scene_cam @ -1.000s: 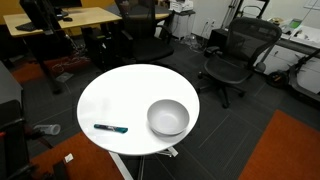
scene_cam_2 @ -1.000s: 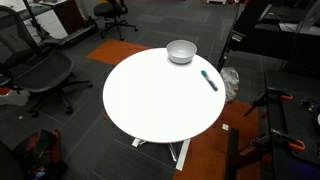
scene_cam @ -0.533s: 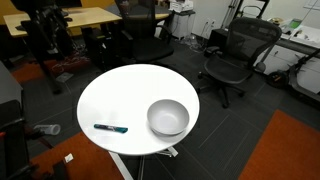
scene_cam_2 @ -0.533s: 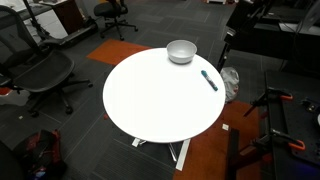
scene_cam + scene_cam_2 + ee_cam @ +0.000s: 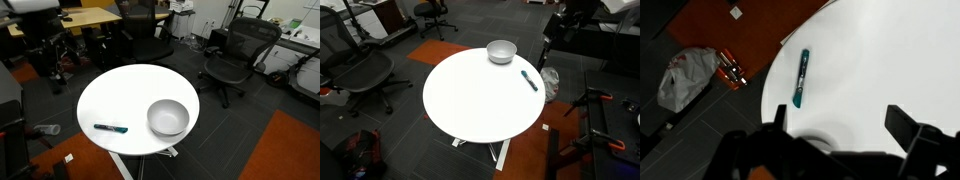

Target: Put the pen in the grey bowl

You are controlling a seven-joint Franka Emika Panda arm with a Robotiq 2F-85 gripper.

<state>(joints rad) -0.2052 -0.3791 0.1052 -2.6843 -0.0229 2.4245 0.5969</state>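
— Where is the pen [image 5: 111, 128] right now?
— It lies flat on the round white table [image 5: 120, 88], near the edge and well apart from the grey bowl [image 5: 168, 117] (upright, also close to the rim).
— And your gripper [image 5: 842, 125]?
— In your wrist view the fingers [image 5: 902, 122] are spread wide above the table. The pen lies beyond them, touching neither. The gripper seems to hang well above it, though the dark blur below makes that uncertain.
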